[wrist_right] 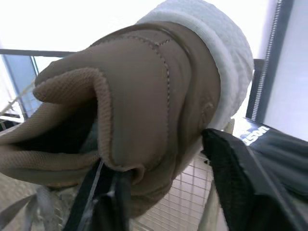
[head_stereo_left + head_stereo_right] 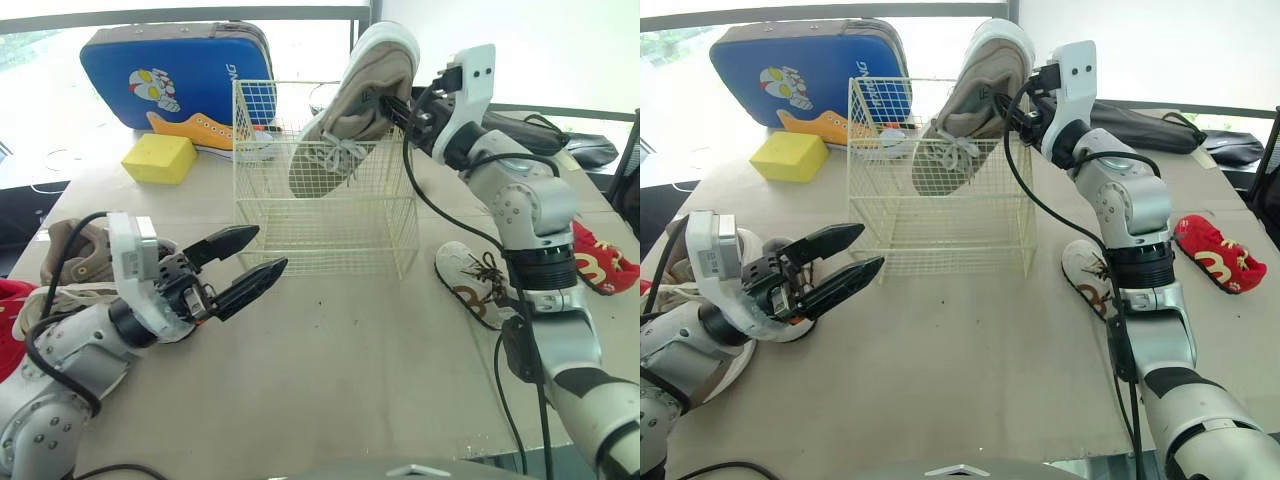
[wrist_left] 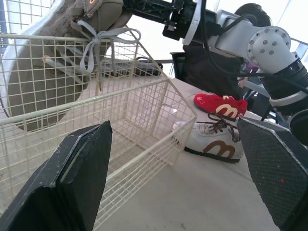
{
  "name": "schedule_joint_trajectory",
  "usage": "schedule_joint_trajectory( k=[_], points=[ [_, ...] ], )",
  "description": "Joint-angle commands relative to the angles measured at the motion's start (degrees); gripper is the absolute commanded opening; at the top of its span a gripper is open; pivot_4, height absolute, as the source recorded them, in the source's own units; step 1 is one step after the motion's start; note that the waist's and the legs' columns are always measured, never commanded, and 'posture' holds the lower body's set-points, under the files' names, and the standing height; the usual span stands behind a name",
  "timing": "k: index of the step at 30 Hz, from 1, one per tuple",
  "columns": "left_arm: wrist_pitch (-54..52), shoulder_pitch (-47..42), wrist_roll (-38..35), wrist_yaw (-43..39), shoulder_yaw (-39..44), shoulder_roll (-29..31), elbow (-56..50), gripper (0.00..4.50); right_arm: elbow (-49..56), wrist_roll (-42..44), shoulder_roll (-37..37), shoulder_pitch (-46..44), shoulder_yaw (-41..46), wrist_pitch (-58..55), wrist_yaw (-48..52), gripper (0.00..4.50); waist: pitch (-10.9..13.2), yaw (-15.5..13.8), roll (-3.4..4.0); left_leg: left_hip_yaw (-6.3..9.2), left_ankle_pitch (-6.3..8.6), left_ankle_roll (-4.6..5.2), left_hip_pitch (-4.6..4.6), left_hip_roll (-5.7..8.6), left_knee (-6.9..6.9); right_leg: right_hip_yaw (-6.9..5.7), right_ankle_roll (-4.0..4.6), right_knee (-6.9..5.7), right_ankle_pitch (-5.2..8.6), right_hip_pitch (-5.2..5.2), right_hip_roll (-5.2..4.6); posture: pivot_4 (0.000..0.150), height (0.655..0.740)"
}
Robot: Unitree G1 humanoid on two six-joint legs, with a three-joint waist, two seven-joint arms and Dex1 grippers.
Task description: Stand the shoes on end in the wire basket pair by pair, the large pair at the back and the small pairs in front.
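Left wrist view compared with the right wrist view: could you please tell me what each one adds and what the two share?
Left wrist view: the open left gripper, with a red shoe and a white shoe lying on the table. Right wrist view: the right gripper shut on the heel collar of the tan shoe, seen close up, and a black bag behind. Shared: the tan shoe, tilted with its toe dipping into the wire basket.

Wire basket — matt cloth shoe.
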State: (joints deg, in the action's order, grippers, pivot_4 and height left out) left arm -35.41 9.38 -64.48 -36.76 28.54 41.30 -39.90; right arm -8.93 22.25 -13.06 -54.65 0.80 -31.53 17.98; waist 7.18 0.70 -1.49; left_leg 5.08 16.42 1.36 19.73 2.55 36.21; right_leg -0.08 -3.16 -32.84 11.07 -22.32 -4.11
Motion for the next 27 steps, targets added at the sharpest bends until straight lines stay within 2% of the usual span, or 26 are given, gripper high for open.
schedule_joint_trajectory(
  k=[1, 2, 5, 16, 24, 27],
  points=[
    [1.7, -0.5, 0.1, 1.4, 0.0, -0.6, -2.0, 4.50, 2.2, -2.9, 0.5, -2.4, -0.2, 5.4, -0.2, 0.52, 0.0, 0.1, 0.04, 0.00, -0.01, -0.01, 0.00, 0.00, -0.01, 0.00, 0.00, 0.00, 0.00, -0.01, 0.00, 0.150, 0.7400],
    [1.8, -0.6, 0.3, 1.7, -0.2, -0.7, -2.0, 4.50, 2.9, -4.0, 0.7, -2.5, -0.5, 6.3, -0.7, 0.07, 0.0, 0.1, 0.05, -0.01, -0.01, -0.02, 0.01, 0.00, -0.03, 0.02, 0.00, 0.01, 0.00, -0.04, 0.00, 0.150, 0.7400],
    [2.2, -0.7, 0.9, 2.2, -1.0, -1.0, -2.0, 4.50, 5.0, -9.0, 0.2, -2.3, -2.8, 9.9, -1.6, 0.07, 0.0, 0.1, 0.04, -0.03, -0.01, -0.03, 0.04, 0.00, -0.06, 0.04, -0.01, -0.02, -0.01, -0.11, 0.00, 0.150, 0.7400],
    [2.8, -2.1, 3.6, 1.9, -4.0, -1.2, -0.6, 4.50, 9.2, -19.9, -1.0, -2.1, -5.9, 11.4, -5.8, 0.07, 0.0, 0.0, 0.04, -0.02, -0.03, -0.04, 0.06, 0.07, -0.05, 0.08, 0.00, -0.02, 0.00, -0.12, -0.01, 0.150, 0.7400],
    [3.0, -2.3, 4.8, 0.7, -4.8, -1.5, 0.0, 4.50, 11.2, -29.0, -6.1, -4.1, -10.6, 10.6, -3.6, 0.07, 0.0, 0.0, 0.03, -0.01, -0.03, -0.04, 0.09, 0.14, -0.05, 0.10, 0.00, -0.01, 0.00, -0.12, -0.03, 0.150, 0.7400],
    [3.2, -2.3, 5.1, 0.4, -4.9, -1.7, 0.1, 4.50, 11.5, -29.3, -6.4, -4.7, -10.1, 10.7, -3.1, 0.07, 0.0, 0.0, 0.03, 0.02, -0.03, -0.05, 0.08, 0.13, -0.06, 0.08, 0.00, -0.02, 0.00, -0.12, -0.01, 0.150, 0.7400]
  ],
)
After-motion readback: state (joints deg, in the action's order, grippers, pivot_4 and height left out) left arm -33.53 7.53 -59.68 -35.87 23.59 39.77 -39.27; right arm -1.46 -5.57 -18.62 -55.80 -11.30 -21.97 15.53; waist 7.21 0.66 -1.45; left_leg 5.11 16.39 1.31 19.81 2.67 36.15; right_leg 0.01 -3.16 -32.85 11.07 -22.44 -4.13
